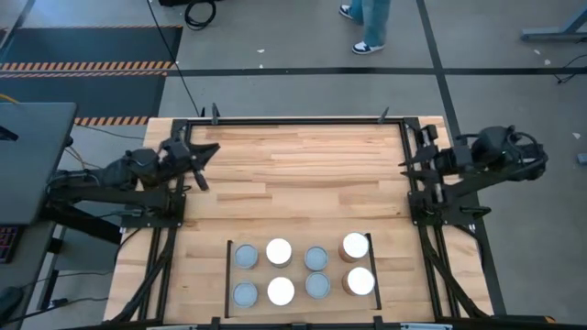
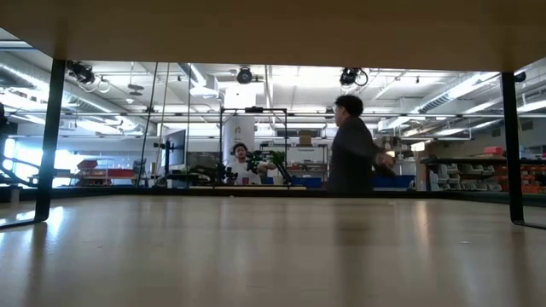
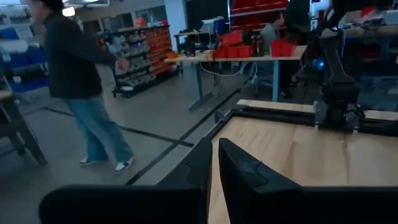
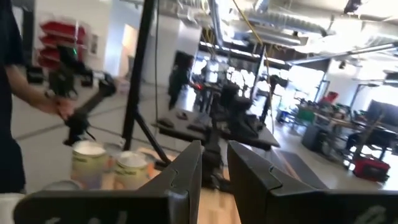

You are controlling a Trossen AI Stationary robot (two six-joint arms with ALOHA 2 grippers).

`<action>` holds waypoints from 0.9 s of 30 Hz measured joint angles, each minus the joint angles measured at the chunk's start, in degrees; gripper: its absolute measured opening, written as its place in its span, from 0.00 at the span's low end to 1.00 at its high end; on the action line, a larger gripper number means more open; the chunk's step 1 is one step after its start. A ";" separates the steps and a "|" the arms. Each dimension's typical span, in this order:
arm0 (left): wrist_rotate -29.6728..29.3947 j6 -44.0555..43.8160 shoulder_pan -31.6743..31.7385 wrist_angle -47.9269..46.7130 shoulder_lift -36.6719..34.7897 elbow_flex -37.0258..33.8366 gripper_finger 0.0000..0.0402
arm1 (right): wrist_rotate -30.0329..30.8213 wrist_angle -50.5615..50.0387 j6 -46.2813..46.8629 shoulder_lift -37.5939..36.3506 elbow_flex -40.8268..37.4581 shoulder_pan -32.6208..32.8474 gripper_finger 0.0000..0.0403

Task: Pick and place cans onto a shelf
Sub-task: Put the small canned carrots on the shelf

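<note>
Eight small round cans (image 1: 303, 271), some grey-blue-topped and some white-topped, stand in two rows on the light-wood shelf (image 1: 295, 298) with thin black rails, at the near edge of the wooden counter (image 1: 293, 174). The left end effector (image 1: 204, 158), closed and empty, moves above the counter's left edge, well apart from them. The right end effector (image 1: 406, 161), closed and empty too, moves above the right edge.

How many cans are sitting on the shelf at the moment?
8, in two rows of four on the shelf. Back row. Front row. None looks hidden.
</note>
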 joint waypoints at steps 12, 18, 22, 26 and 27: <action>2.95 -3.72 -2.74 10.95 -4.77 -12.18 0.09 | -4.17 14.49 4.99 -11.12 -18.41 -0.02 0.21; 2.90 -7.81 -2.86 7.48 -3.93 -13.11 0.09 | -4.55 25.99 11.44 -15.82 -29.97 -0.02 0.21; 2.89 -7.85 -2.86 9.60 -3.91 -13.10 0.09 | -6.52 35.38 14.52 -17.85 -37.16 -0.02 0.21; 4.33 -8.07 -3.54 9.77 -3.96 -13.10 0.09 | -7.12 42.43 14.57 -19.30 -43.47 -0.02 0.21; 7.14 -8.15 -3.75 10.43 -3.82 -13.10 0.09 | -7.06 43.62 14.10 -19.49 -44.84 0.00 0.21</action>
